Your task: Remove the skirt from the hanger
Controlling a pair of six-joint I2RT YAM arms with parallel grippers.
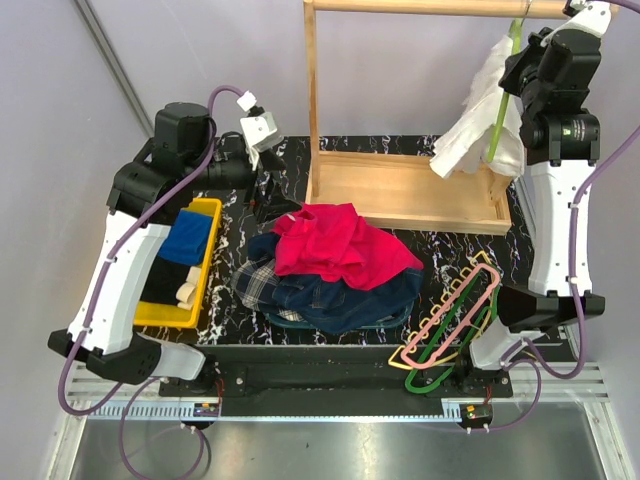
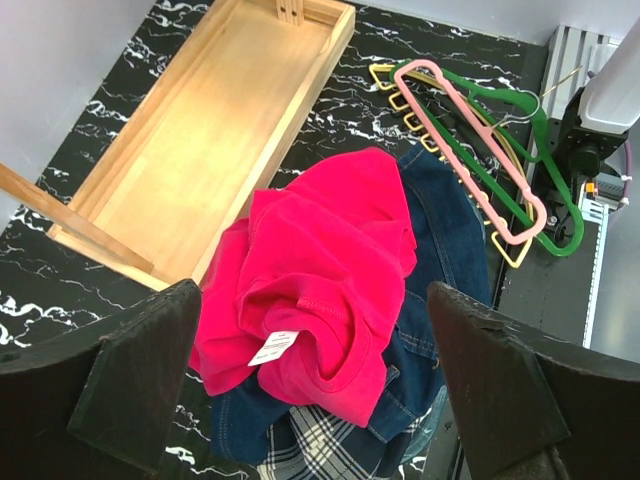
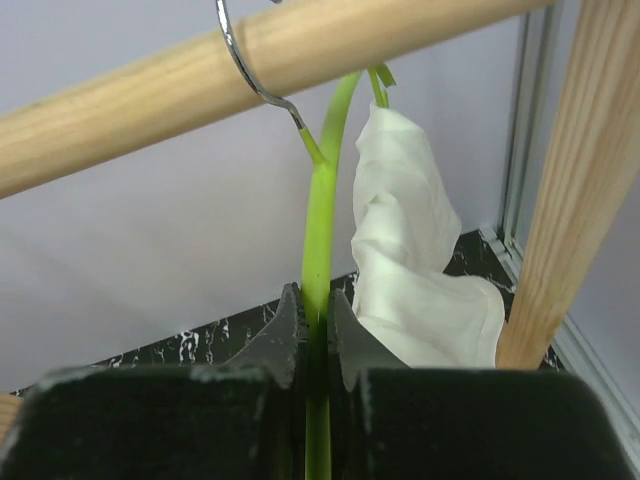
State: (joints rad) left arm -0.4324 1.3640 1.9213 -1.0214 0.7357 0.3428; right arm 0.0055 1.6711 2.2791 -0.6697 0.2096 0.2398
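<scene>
From above, the left end effector (image 1: 268, 196) hangs released at the upper left edge of a clothes pile. A plaid garment lies on the counter (image 1: 440, 245) at the pile's left, partly under a denim garment (image 1: 350, 300) and a red garment (image 1: 335, 245). A yellow hanger (image 1: 452, 292) lies bare at lower right, apart from the skirt. At upper right, the right end effector (image 1: 514, 78) is clenched on a lime hanger (image 1: 503, 95) hung from a wooden rail (image 1: 420, 8), with the white skirt (image 1: 475, 125) draped on it.

In the left wrist view, the fingers (image 2: 130, 380) stand wide apart over the red garment. Its white tag (image 2: 272, 347) carries print too small to read. The plaid garment peeks out at the bottom edge. The yellow hanger (image 2: 512, 252) sits at upper right under a pink hanger (image 2: 470, 140) and a dark green hanger (image 2: 558, 215).

In the right wrist view, the right end effector (image 3: 317, 320) pinches the lime hanger's stem (image 3: 320, 220) just below its metal hook (image 3: 240, 60).
</scene>
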